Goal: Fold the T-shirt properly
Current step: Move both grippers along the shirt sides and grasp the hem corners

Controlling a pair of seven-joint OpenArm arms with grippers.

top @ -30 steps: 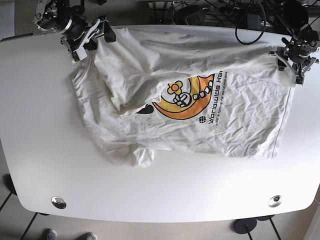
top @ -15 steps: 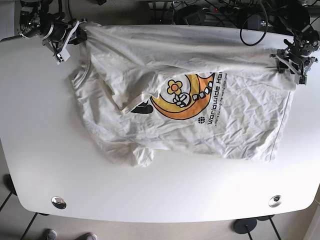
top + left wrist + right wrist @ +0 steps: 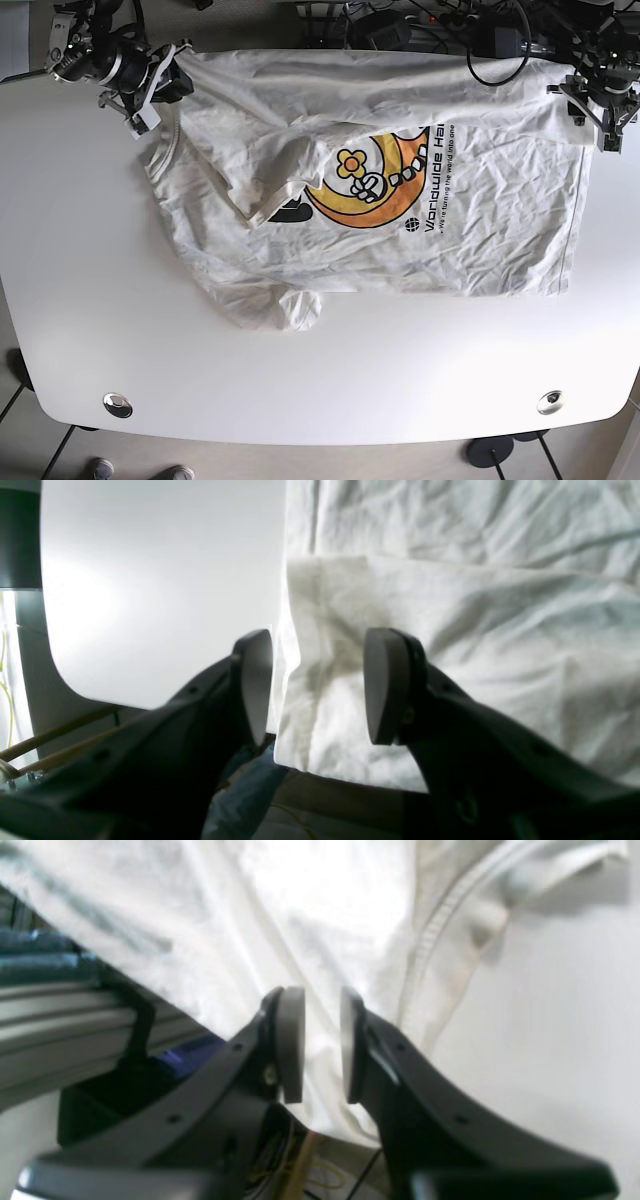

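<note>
The white T-shirt (image 3: 400, 230) with an orange print lies face up and wrinkled across the white table (image 3: 300, 380), its lower left bunched. In the base view my right gripper (image 3: 160, 85) is at the shirt's far left corner. The right wrist view shows this gripper (image 3: 322, 1045) shut on the T-shirt (image 3: 300, 915), next to the ribbed collar (image 3: 435, 955). My left gripper (image 3: 598, 105) is at the shirt's far right corner. Its fingers (image 3: 385, 685) stand apart astride the T-shirt's hemmed corner (image 3: 320, 605), which overhangs the table's far edge.
Cables and equipment (image 3: 420, 25) crowd the space behind the table's far edge. Two round metal grommets (image 3: 118, 404) (image 3: 549, 402) sit near the front edge. Bare table (image 3: 150, 580) lies beside the shirt's right hem.
The shirt has slid toward the far edge and its top edge is stretched straighter. The left gripper moved farther back; the right gripper shifted slightly inward with the cloth.
</note>
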